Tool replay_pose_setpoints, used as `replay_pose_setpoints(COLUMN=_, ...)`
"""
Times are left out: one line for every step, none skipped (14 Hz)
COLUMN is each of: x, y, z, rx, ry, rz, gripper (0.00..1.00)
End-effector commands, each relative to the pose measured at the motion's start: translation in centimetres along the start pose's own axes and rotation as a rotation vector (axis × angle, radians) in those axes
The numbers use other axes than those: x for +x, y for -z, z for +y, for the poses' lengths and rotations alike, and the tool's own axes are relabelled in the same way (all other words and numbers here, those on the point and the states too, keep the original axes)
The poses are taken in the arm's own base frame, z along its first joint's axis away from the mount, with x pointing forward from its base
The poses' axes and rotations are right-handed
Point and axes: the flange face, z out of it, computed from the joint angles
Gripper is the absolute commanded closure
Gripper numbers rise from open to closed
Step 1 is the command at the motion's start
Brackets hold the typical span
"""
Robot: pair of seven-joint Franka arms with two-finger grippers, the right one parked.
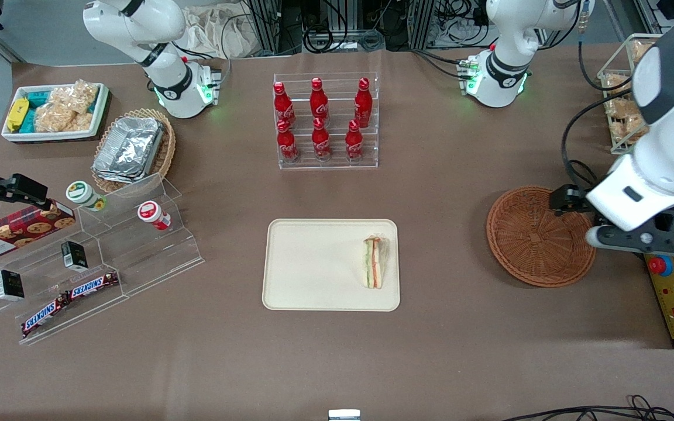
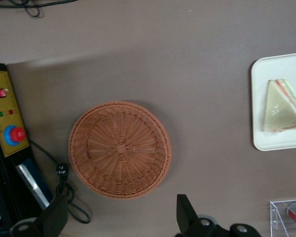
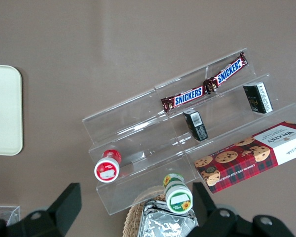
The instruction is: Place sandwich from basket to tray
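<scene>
Since the small triangular wedge sandwich of white bread with green and orange-red layers in clear wrap [image 1: 374, 261] is already lying on the flat cream-beige rectangular tray with rounded corners [image 1: 308, 263], close to the tray's edge toward the working arm's end, the step in hand seems to be a clean retreat rather than any further carrying; I am judging the placing itself as done. Nearest the front camera the tray is sitting square on the brown table, and the sandwich is resting flat within its low rim, not overhanging; it needs no nudging. Toward the working arm's end, the round shallow reddish-brown woven wicker basket [image 1: 537, 235] is lying empty; the wrist view is showing its bare weave [image 2: 119, 149]. The left arm's gripper [image 2: 122, 217] is hanging above the table just beside that basket, its two dark fingers [image 2: 186, 213] spread wide and holding nothing. To finish well, the arm ought to be rising straight, keeping clear of the basket rim and of the trailing black cable [image 1: 577, 137] farther off.
</scene>
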Motion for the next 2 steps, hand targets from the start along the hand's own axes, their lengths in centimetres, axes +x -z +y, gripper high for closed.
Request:
replay_pose_setpoints(x=-0.61, y=0.33, z=-1.17, rx=-0.004, ry=0.010, rz=-0.008, gripper=0.01)
replay_pose_setpoints(x=-0.72, y=0.56, z=-1.52, rx=-0.003, ry=0.015, rz=-0.006, gripper=0.01)
